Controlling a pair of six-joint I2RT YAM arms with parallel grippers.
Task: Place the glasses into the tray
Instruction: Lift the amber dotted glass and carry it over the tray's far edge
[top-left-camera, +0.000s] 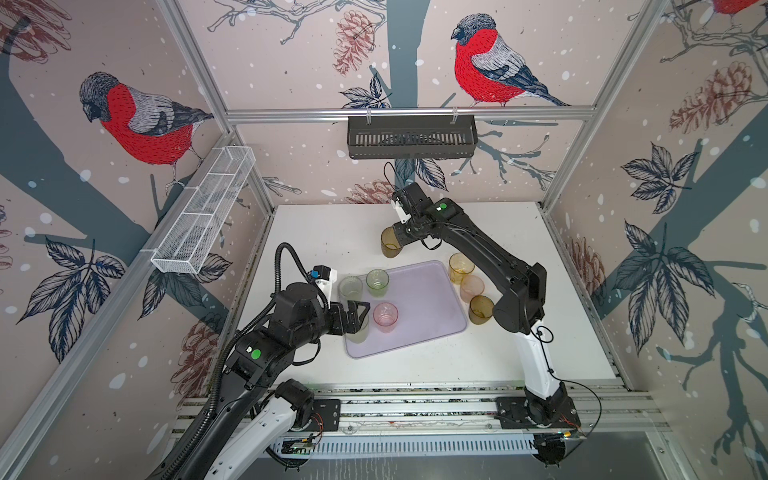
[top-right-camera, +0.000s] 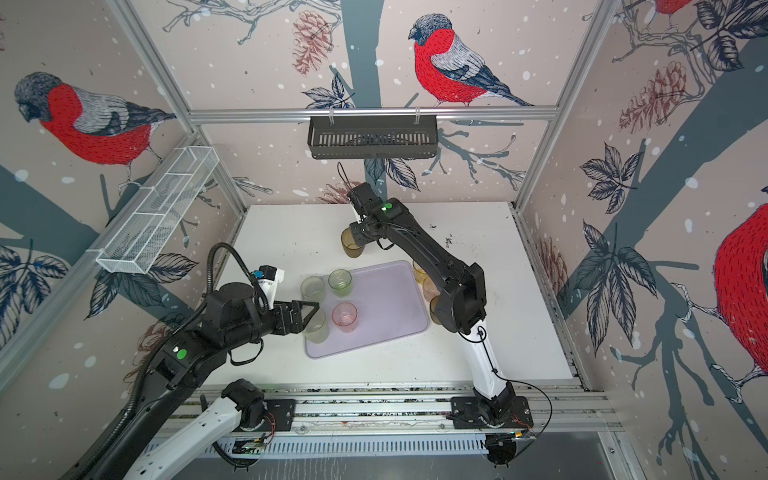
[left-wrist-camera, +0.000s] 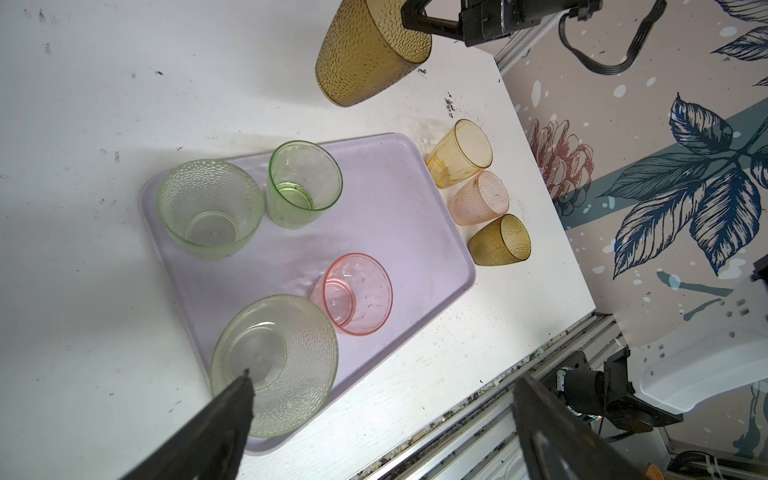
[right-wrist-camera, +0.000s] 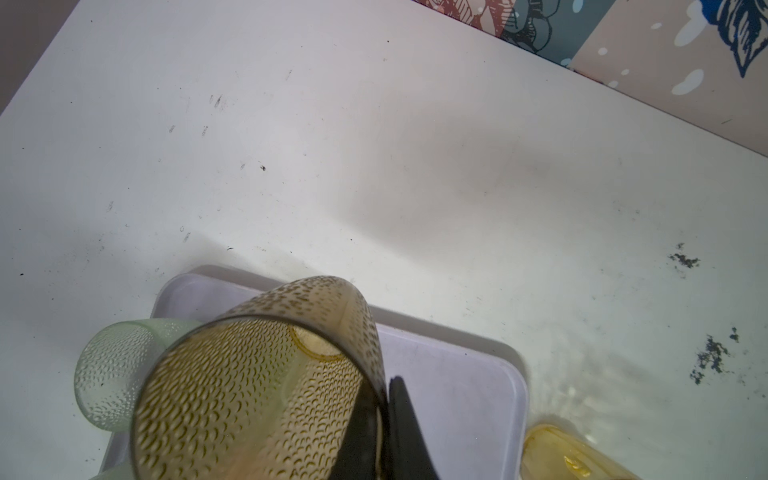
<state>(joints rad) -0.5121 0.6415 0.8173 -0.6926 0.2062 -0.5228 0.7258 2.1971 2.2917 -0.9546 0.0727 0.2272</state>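
The lavender tray (top-left-camera: 428, 299) (left-wrist-camera: 395, 208) holds several glasses: pale green (top-left-camera: 351, 286), brighter green (top-left-camera: 377, 282), pink (top-left-camera: 385, 316), and another pale green (left-wrist-camera: 286, 361) at its near left corner. My left gripper (top-left-camera: 359, 318) (left-wrist-camera: 384, 376) hovers open over that corner glass, holding nothing. Right of the tray stand amber-yellow (top-left-camera: 461, 266), peach (top-left-camera: 471, 289) and brown (top-left-camera: 481, 309) glasses on the table. My right gripper (top-left-camera: 401, 237) (right-wrist-camera: 384, 415) is shut on the rim of a tilted dark brown glass (top-left-camera: 390, 243) (right-wrist-camera: 249, 386), lifted just beyond the tray's far edge.
A black slotted basket (top-left-camera: 411, 137) hangs on the back wall and a white wire-mesh basket (top-left-camera: 203, 208) on the left wall. Aluminium rails (top-left-camera: 415, 407) run along the table's front edge. Dark crumbs (right-wrist-camera: 706, 357) lie on the white table at the far right.
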